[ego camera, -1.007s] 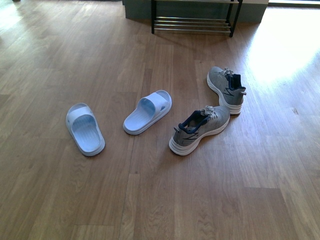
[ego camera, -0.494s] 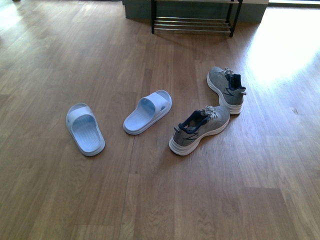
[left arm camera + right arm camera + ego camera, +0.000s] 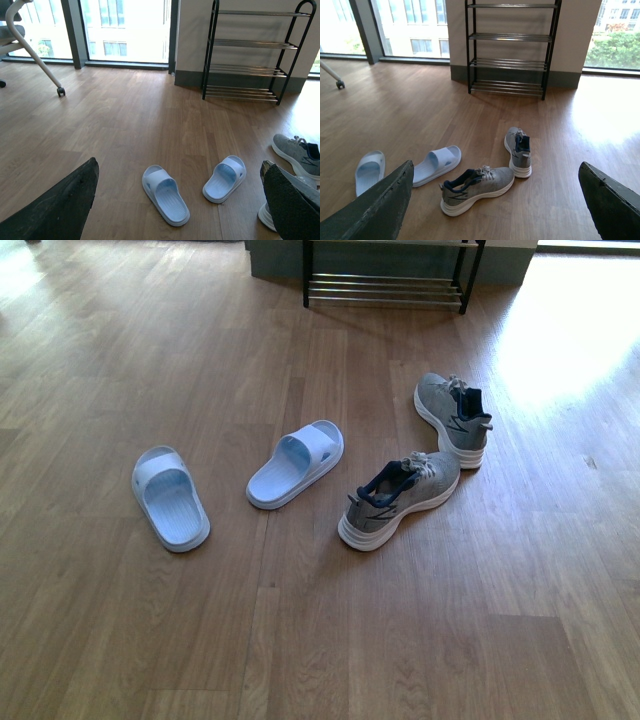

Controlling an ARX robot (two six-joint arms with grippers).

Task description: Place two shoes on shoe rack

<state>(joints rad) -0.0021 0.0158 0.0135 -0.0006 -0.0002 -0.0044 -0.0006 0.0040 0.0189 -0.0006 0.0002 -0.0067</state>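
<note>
Two grey knit sneakers with white soles lie on the wooden floor. The nearer shoe (image 3: 398,500) (image 3: 476,189) lies at an angle with its toe pointing away to the right. The farther shoe (image 3: 452,418) (image 3: 518,150) (image 3: 296,153) has its heel toward me. The black shoe rack (image 3: 385,285) (image 3: 249,50) (image 3: 508,47) stands against the far wall, its chrome tiers bare. My left gripper (image 3: 182,200) is open, high above the slippers. My right gripper (image 3: 495,200) is open too, well above the nearer shoe. Neither arm shows in the front view.
Two pale blue slide slippers (image 3: 170,497) (image 3: 296,463) lie left of the sneakers. A chair leg with a caster (image 3: 60,91) stands far left by the window. Sunlight glares on the floor (image 3: 570,340) at the right.
</note>
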